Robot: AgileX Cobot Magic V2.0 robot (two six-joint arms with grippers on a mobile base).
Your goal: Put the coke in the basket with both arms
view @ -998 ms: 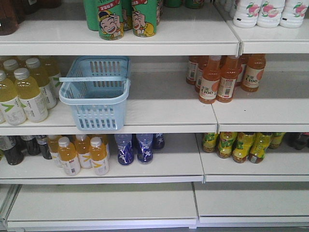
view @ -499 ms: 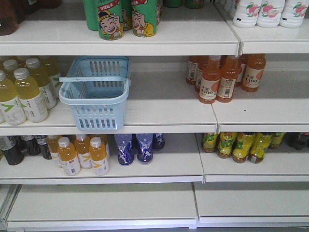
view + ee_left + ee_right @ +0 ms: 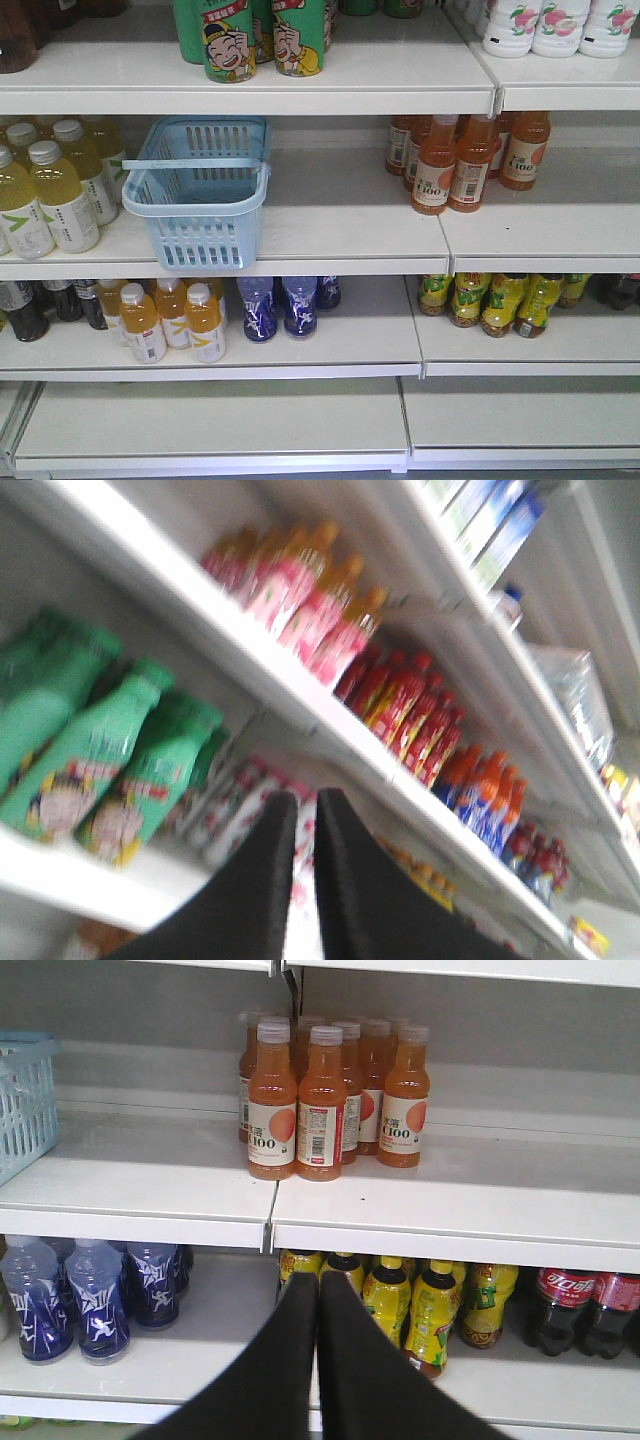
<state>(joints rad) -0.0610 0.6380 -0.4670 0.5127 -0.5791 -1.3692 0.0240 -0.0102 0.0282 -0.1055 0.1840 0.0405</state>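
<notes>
- White shop shelves in 4 levels, seen from the front; lowest level bare.
- Top level: green cartoon-face bottles at the left, white bottles at the far right.
- 2nd level, far left: pale yellow bottles with grey caps.
- Just beside them, to the right: light blue basket, upright at the shelf's front edge, flat handle lying across the rim, nothing inside.
- Same level, well apart to the right: orange juice bottles in a group.
- 3rd level: dark bottles, orange-yellow bottles, blue bottles, then yellow-green bottles.
- No arm visible in the front view.
- Left wrist view, tilted and blurred: green bottles, pink-labelled bottles, then a row of red bottles with red caps on a higher shelf, far from the basket; script too blurred to read.
- Left gripper: 2 black fingers almost together, only a thin slit between, holding nothing, raised toward those shelves.
- Right wrist view: basket corner at the left edge, orange juice bottles in the middle, dark cola bottles with red labels at the lower right.
- Right gripper: fingers pressed together, nothing held, in free air before the yellow-green bottles.
</notes>
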